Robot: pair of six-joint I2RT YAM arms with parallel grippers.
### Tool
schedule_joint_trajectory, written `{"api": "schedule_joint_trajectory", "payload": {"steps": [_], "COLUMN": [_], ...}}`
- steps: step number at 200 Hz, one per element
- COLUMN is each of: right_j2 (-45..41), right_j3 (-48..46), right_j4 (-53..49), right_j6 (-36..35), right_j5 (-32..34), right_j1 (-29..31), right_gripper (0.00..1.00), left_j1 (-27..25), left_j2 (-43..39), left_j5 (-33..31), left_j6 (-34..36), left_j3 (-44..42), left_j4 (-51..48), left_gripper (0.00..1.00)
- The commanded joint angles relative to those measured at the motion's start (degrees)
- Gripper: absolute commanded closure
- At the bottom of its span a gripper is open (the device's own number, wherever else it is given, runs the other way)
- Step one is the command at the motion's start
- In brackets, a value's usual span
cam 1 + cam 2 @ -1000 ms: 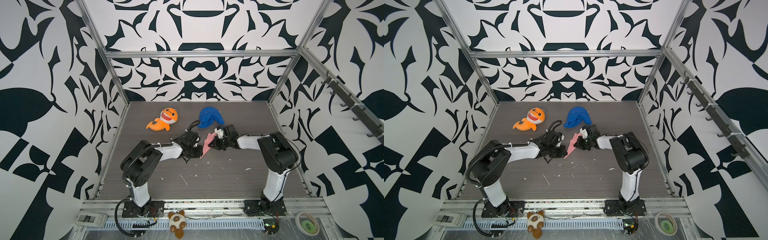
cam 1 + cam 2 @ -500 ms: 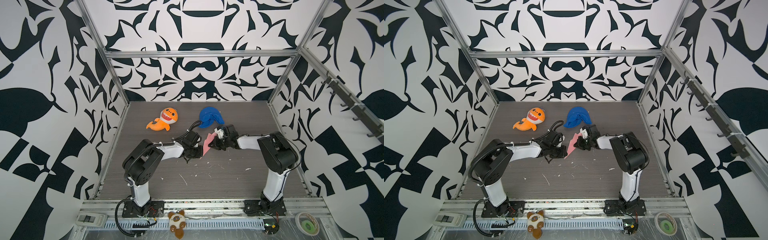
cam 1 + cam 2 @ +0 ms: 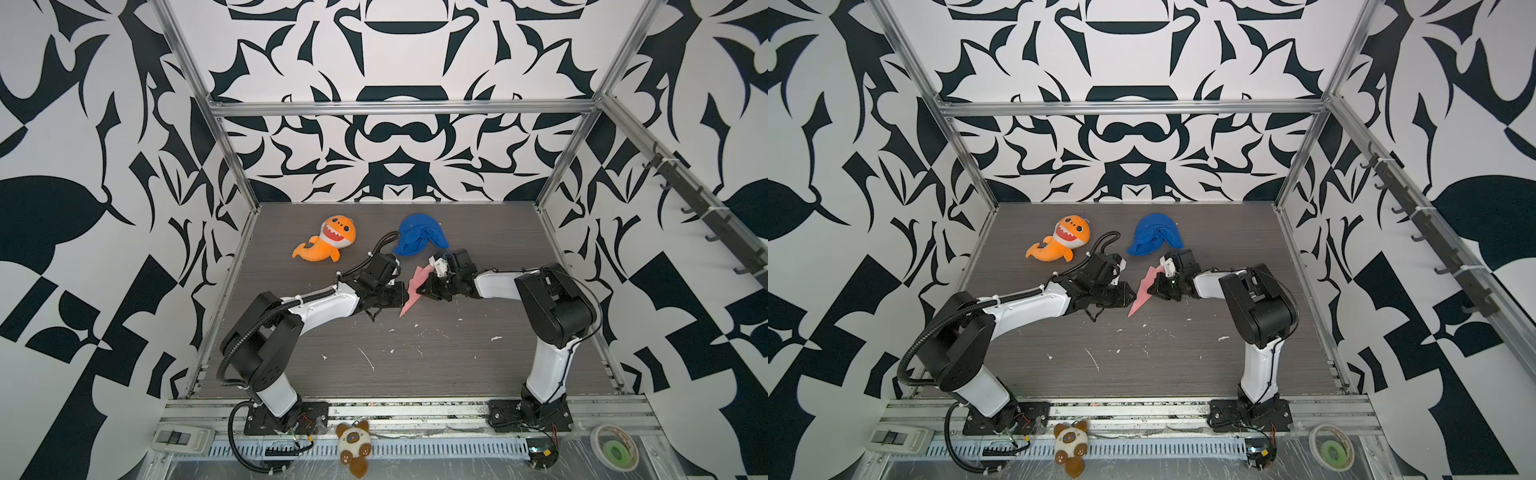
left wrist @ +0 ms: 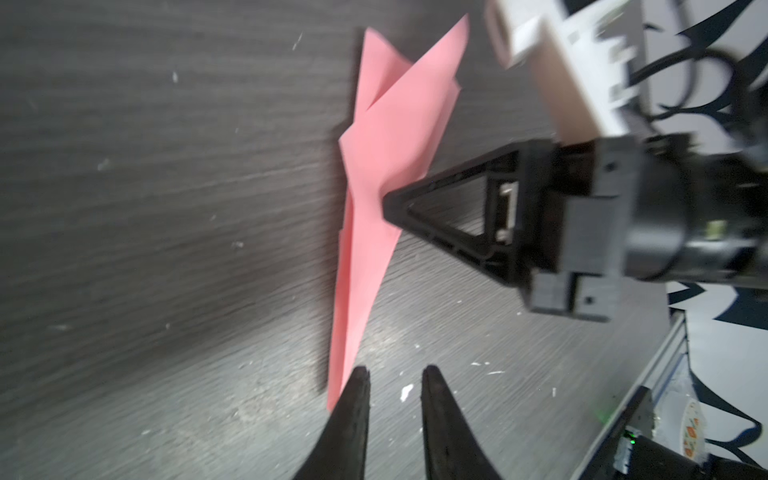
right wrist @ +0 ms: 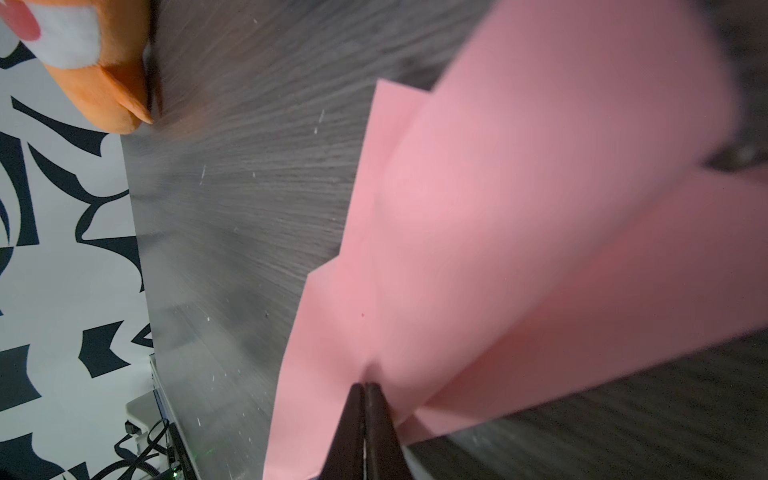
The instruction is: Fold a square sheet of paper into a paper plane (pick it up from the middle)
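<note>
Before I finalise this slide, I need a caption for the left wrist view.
Right gripper pinches the pink paper plane mid-body; left gripper, jaws apart, sits by its nose.

Right wrist view: paper plane (image 5: pixel 519 249) blurred, cut off by frame edge — orange plush (image 5: pixel 104 91) mostly cropped.

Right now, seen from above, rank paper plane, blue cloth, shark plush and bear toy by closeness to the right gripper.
1. paper plane: pinched in the right gripper.
2. blue cloth: just behind.
3. orange shark plush: back left.
4. bear toy: far front.
</note>
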Motion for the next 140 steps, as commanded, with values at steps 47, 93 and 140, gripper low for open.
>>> {"api": "schedule_joint_trajectory", "payload": {"steps": [47, 93, 140], "right_j2": [1.47, 1.38, 1.47], "right_j3": [-1.03, -0.99, -0.85], "right_j4": [-2.76, -2.89, -3.11], "right_j6": [0.41, 0.41, 0.36], "right_j5": [2.17, 2.10, 2.10], "right_j1": [-0.17, -0.20, -0.18], "right_gripper": [0.91, 0.91, 0.92], "left_j1": [-0.08, -0.07, -0.08], "left_j2": [6.32, 9.32, 10.26], "left_j5": [3.76, 3.09, 3.20], "left_j6": [-4.14, -4.41, -4.55], "left_j3": [2.43, 3.22, 2.25], "left_j4": [1.02, 0.17, 0.04], "left_gripper": [0.86, 0.88, 0.88]}}
